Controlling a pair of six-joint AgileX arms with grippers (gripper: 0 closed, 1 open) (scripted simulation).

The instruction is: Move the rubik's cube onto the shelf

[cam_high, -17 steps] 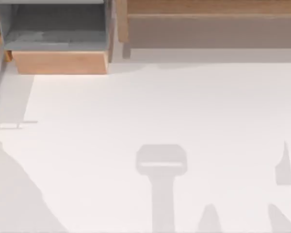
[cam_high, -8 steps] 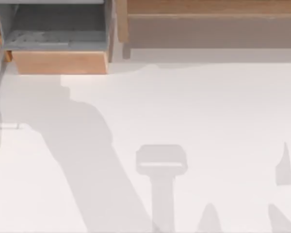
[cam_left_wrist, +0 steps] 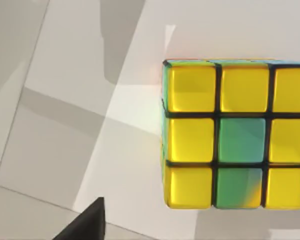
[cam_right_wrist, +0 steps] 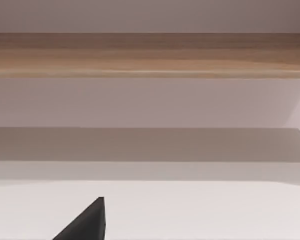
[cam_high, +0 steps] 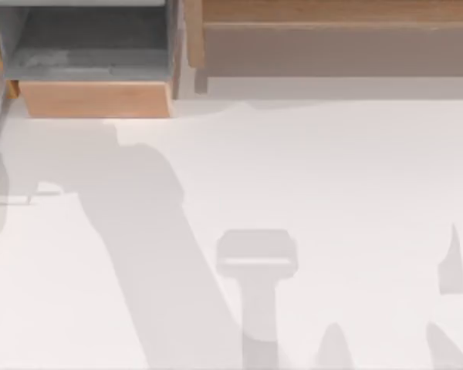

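Observation:
The rubik's cube (cam_left_wrist: 237, 135), its near face yellow with two green squares, looms close in the left wrist view on the white surface. A dark part of my left gripper (cam_left_wrist: 85, 224) pokes in at the picture's edge, apart from the cube. The shelf (cam_high: 332, 14) is a long wooden ledge with a brown front edge, running along the table's far right in the top view. The right wrist view faces the shelf (cam_right_wrist: 150, 55) as a wooden band, with a dark part of my right gripper (cam_right_wrist: 85, 224) at the picture's edge.
A wooden box with a grey lining (cam_high: 92, 99) stands at the far left, beside the shelf's side post (cam_high: 193, 35). The white table (cam_high: 332, 177) carries a broad arm shadow on its left half and smaller shadows near the front.
In the top view a broad shadow has swept from the front left corner across the left half of the table toward the wooden box. The shadows on the right have stayed put.

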